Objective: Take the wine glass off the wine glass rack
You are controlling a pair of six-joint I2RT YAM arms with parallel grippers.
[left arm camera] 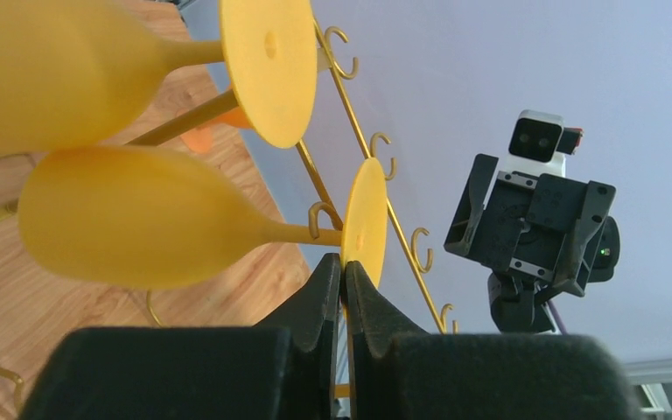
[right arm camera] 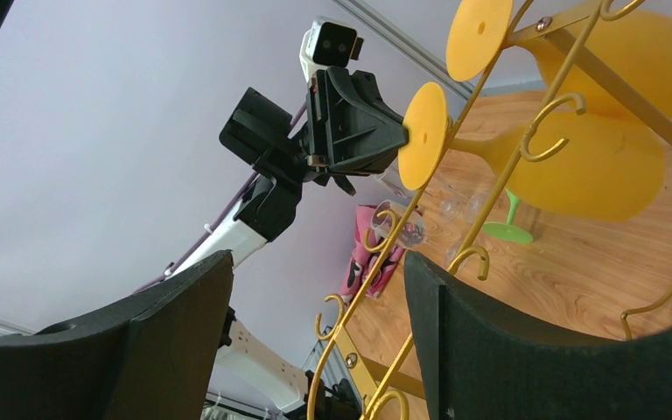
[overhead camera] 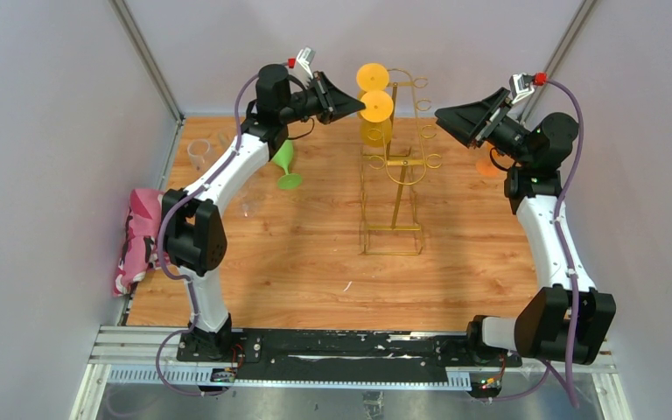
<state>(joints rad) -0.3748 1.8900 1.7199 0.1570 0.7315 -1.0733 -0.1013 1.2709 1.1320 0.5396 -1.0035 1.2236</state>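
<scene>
"Gold wire, thin and shiny: the wine glass rack (overhead camera: 396, 197) stands in the middle of the wood-grain table (overhead camera: 297, 262). It has a central post and curled hooks on its cross arms. Only the overhead view takes in its rectangular base."

"The yellow wine glass (overhead camera: 376, 106) hangs high on the rack's left side. A hook curls round its stem and its flat round foot faces up. A second yellow glass (overhead camera: 373, 77) hangs just behind it."

"From above, the left gripper (overhead camera: 360, 107) merely meets that foot."

"Its wrist camera settles it. The two black fingers (left arm camera: 319, 297) pinch the rim of the foot disc, almost together. That view also shows the bowl as smooth, matte and long."

"And the right gripper (overhead camera: 444, 115)?"

"Its jaws are wide apart with nothing between them, and it hovers beside the rack's right side without touching it. Its own camera looks through the hooks at the other gripper."

"A green glass (overhead camera: 287, 166) sits on the table left of the rack, and a pink cloth (overhead camera: 140, 236) lies at the left edge."
</scene>
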